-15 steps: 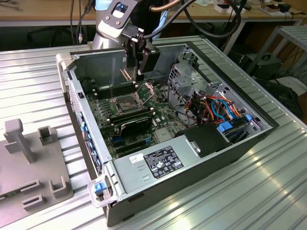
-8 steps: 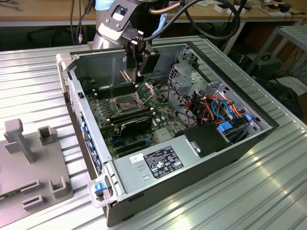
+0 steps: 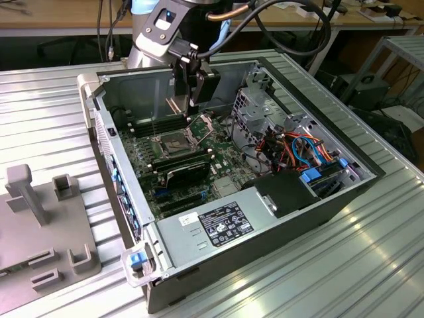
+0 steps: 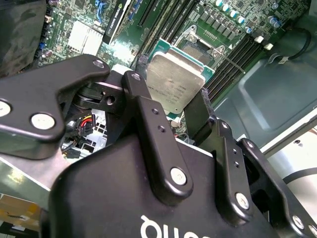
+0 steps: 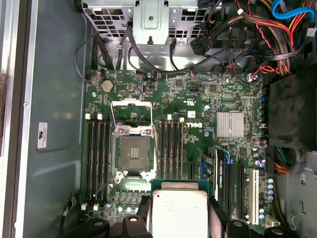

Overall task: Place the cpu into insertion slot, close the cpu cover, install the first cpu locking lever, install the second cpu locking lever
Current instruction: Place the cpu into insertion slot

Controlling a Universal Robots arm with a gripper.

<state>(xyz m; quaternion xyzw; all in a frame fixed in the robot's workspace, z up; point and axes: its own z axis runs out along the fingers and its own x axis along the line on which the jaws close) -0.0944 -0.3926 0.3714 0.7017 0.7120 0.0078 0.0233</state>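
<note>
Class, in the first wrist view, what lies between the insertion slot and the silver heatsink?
Between the insertion slot and the heatsink lie a bank of black memory slots, then green board, in the first wrist view.

We see the insertion slot (image 5: 132, 156) uncovered on the green motherboard (image 5: 208, 99), its dark contact field exposed. The cpu cover (image 5: 132, 130) is swung open, hinged at one edge of the slot. Long black memory slots (image 5: 98, 153) flank the slot on two opposite sides. Beyond the slot's edge opposite the cover, near it, the gripper (image 5: 179, 207) pinches the cpu (image 5: 179, 218), silver top towards us, between black fingers (image 5: 143, 212). A finned heatsink (image 5: 230, 124) sits well apart from the slot.
</note>
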